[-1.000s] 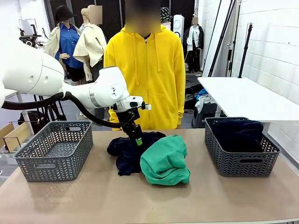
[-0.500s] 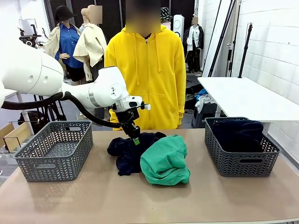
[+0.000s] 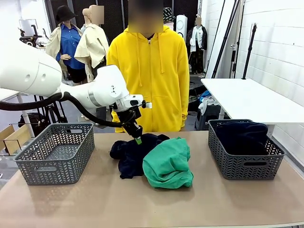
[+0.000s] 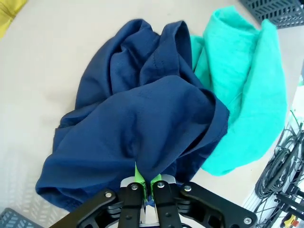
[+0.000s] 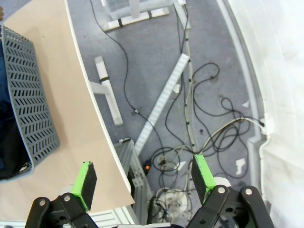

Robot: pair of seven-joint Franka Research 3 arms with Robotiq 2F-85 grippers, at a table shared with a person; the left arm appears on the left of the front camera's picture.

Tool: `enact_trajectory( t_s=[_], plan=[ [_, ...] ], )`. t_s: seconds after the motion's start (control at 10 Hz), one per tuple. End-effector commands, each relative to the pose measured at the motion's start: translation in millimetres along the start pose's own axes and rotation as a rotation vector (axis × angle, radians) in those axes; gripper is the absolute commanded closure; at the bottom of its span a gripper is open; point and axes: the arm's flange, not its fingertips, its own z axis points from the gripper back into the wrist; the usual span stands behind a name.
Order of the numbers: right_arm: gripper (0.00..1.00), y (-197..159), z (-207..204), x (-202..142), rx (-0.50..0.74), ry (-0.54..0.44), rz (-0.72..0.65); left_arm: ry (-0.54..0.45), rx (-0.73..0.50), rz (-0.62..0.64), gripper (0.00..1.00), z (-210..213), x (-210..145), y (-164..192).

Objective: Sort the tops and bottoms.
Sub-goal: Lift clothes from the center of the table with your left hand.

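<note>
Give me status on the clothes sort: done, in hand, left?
Done: a dark garment lies in the right basket. In hand: the left gripper is shut on a fold of the navy garment, which lies on the table. Left: that navy garment and the green garment beside it need binning; the left basket looks empty. The right gripper hangs open off the table's edge.

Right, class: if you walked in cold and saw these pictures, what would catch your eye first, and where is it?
The bright green garment at the middle of the table, lying against a dark navy garment whose fold the left gripper is shut on. Behind them stands a person in a vivid yellow hoodie at the far edge. A grey basket at the right end holds dark cloth.
</note>
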Motion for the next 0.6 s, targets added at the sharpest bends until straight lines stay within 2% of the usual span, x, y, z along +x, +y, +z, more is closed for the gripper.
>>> enact_trajectory(
  t_s=[0.0, 0.3, 0.5],
  plan=[
    [0.0, -0.8, -0.6, -0.9, 0.0, 0.001, 0.013, -0.062, -0.004, -0.022, 1.0, 39.7, -14.2, -10.0],
    [0.0, -0.8, -0.6, -0.9, 0.0, 0.001, 0.013, -0.166, 0.108, -0.099, 1.0, 151.7, -12.8, -38.0],
    [0.0, -0.8, -0.6, -0.9, 0.0, 0.001, 0.013, -0.242, 0.265, -0.118, 1.0, 225.5, -0.8, -55.9]
  ],
)
